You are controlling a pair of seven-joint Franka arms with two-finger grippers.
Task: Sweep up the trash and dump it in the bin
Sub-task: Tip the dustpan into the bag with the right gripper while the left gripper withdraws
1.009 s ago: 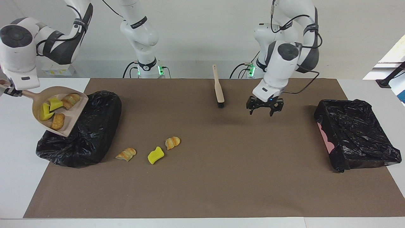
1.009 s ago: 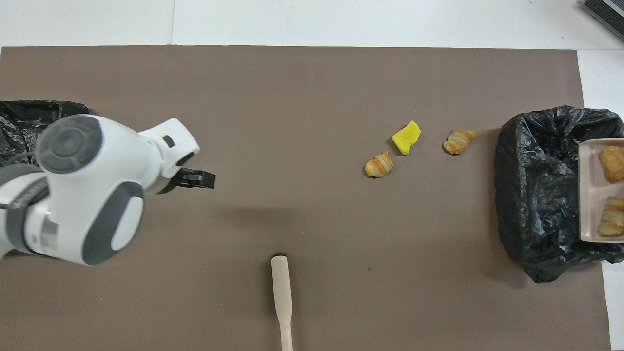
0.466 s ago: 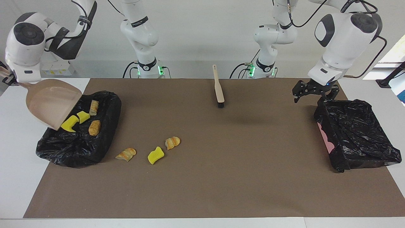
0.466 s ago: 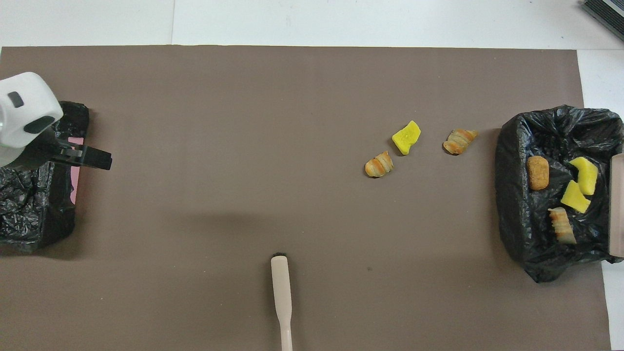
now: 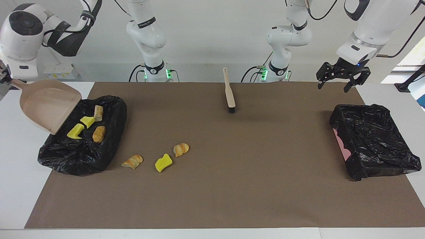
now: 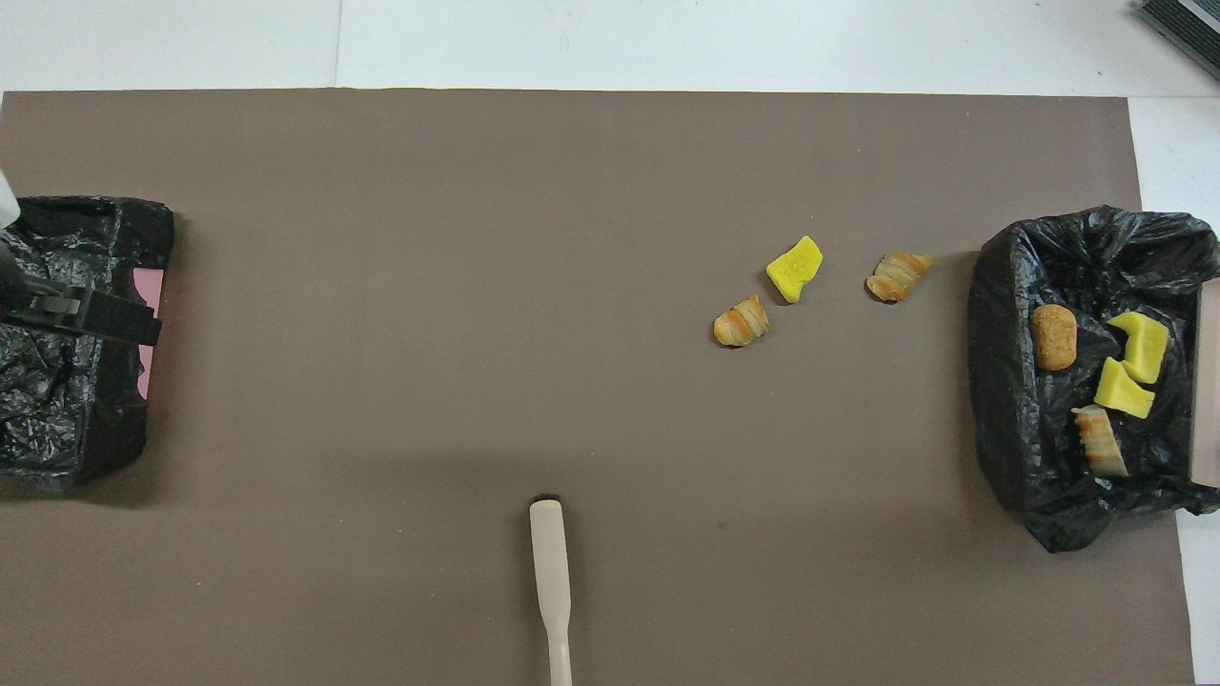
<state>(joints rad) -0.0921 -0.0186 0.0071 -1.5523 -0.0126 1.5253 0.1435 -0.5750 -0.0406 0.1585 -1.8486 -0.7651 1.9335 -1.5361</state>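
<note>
While the right gripper (image 5: 6, 80) is clamping its fingers shut on the handle of the beige dustpan (image 5: 49, 105), the pan is hanging tilted over the trash bin (image 5: 83, 139), its mouth pointing down into the black liner and its inside showing bare. That bin, at the right arm's end of the table, is the marker for everything else.

Four scraps are lying in the bin: two yellow spongy chunks (image 5: 79, 127) side by side and two golden-brown pastry lumps (image 5: 99, 133), one of them nearer to the robots than the chunks. Three more scraps are sitting on the brown mat (image 5: 232, 186) just beside the bin, toward the left arm's end: one striped pastry lump (image 5: 132, 161) closest to the bin, one yellow chunk (image 5: 163, 162) next, and one more pastry piece (image 5: 181, 149) after that. So seven scraps are showing in all, three yellow and four pastry.

One brush (image 5: 229, 91) is lying on the mat well apart from the bin, nearer to the robots, bristles pointing away from them.

The left gripper (image 5: 341, 77) is hovering with its fingers spread wide and empty, up in the air over the second black-lined bin (image 5: 375, 141) at the left arm's end, well apart from the first.
</note>
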